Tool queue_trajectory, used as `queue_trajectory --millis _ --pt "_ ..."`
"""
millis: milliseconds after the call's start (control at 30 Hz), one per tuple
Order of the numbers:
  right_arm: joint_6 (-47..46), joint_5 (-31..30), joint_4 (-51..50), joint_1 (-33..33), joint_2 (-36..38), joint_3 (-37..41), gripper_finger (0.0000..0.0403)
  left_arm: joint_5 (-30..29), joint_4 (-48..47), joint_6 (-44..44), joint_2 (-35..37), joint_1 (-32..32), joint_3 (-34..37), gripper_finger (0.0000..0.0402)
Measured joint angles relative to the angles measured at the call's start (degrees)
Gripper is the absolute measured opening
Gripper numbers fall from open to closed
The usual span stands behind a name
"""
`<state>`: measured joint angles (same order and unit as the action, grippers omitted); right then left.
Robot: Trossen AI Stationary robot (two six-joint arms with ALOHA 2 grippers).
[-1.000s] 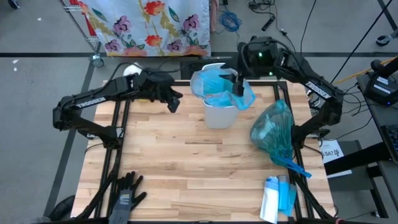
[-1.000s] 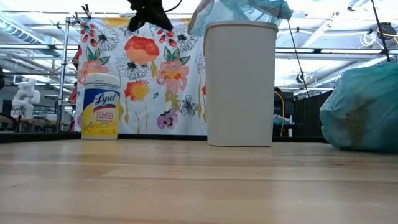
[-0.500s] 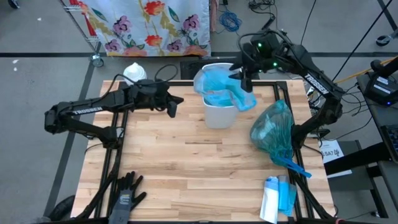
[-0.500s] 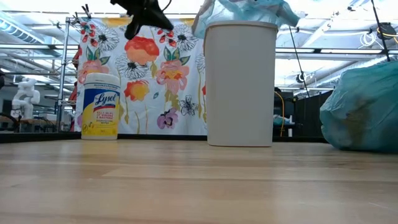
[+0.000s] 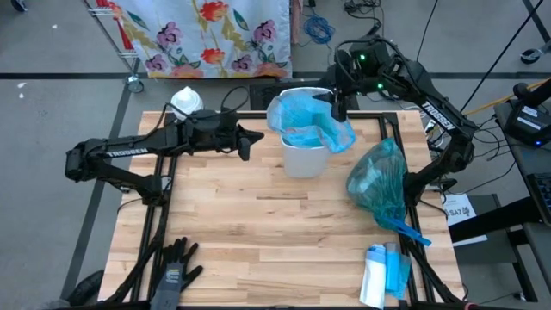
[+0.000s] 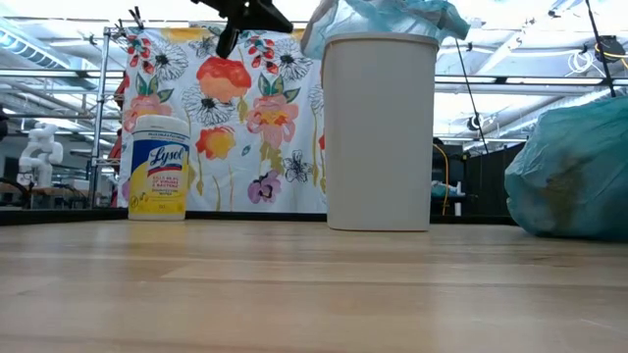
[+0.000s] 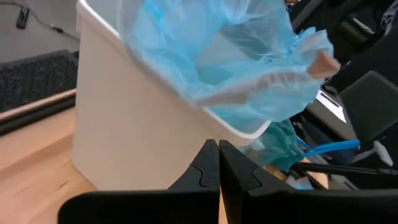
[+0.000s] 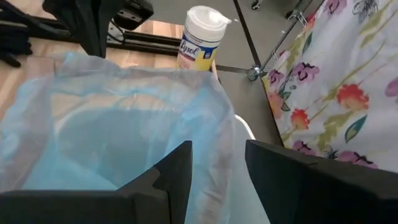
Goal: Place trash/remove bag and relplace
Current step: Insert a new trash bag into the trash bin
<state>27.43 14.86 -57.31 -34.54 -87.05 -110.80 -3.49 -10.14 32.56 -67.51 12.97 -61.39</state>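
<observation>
A white bin [image 5: 303, 160] stands at the table's far middle, and a light blue bag [image 5: 303, 120] lies loosely in its mouth and over its rim. My right gripper [image 5: 336, 107] hangs open over the bin's far right rim, one finger over the bag's inside and the other outside its edge [image 8: 214, 118]. My left gripper [image 5: 247, 144] is shut and holds nothing. It is raised to the left of the bin and points at it [image 7: 124, 124]. A full teal bag [image 5: 379, 181] rests on the table to the bin's right. The trash is hidden. My right gripper stands astride the blue bag's rumpled edge [image 8: 214, 118], coming from the far side and slanting down. I cannot tell whether either finger touches the plastic.
A Lysol canister [image 5: 185, 102] stands at the far left, behind my left arm. Black gloves [image 5: 176, 267] lie at the near left edge. A pack of blue bags [image 5: 383, 271] lies at the near right. A flowered cloth [image 6: 255, 108] hangs beyond the far edge.
My left gripper has tipped up somewhat from a slant to nearly level and now aims at the bin, having gone a little toward it. My right gripper has shifted toward the table's far edge over the bin's rim, and the bag's loose edge has shifted with it.
</observation>
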Motion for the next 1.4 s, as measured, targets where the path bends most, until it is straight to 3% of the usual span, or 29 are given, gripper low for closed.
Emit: queue_trajectory --millis 267,633,767,867,967,1100,1267,1400 --pt "3.68 -2.87 0.04 -0.38 0.00 0.00 0.0141 0.04 0.75 1.65 -1.08 -0.38 0.00 0.0000" --pt "-1.09 -2.54 -8.55 -3.41 -0.18 0.00 0.0140 0.13 0.52 1.65 -1.50 -0.63 0.00 0.0000" --pt "-2.58 -2.52 -15.22 -3.76 -0.89 0.00 0.0114 0.09 0.69 0.85 -1.50 -0.57 0.00 0.0000" --pt "-2.65 -0.93 -18.18 -3.75 -1.41 0.00 0.0063 0.04 0.68 -0.50 -1.50 -0.20 0.00 0.0000" --pt "-2.65 0.49 -16.94 -3.63 -1.36 0.00 0.0011 0.07 0.70 -0.61 -1.50 0.65 0.00 0.0000" --pt "-6.81 0.45 -10.31 -3.79 -1.38 0.00 0.0003 0.54 2.49 -1.95 -1.50 2.24 0.00 0.0000" --pt "-14.88 -0.04 0.64 -4.52 -1.38 0.00 0.0001 7.02 5.83 -4.14 -1.48 6.61 0.00 0.0000" --pt "-18.56 -9.10 4.20 -4.90 -1.38 -0.02 0.0000 7.87 9.65 -4.88 -1.48 10.16 0.00 0.0000"
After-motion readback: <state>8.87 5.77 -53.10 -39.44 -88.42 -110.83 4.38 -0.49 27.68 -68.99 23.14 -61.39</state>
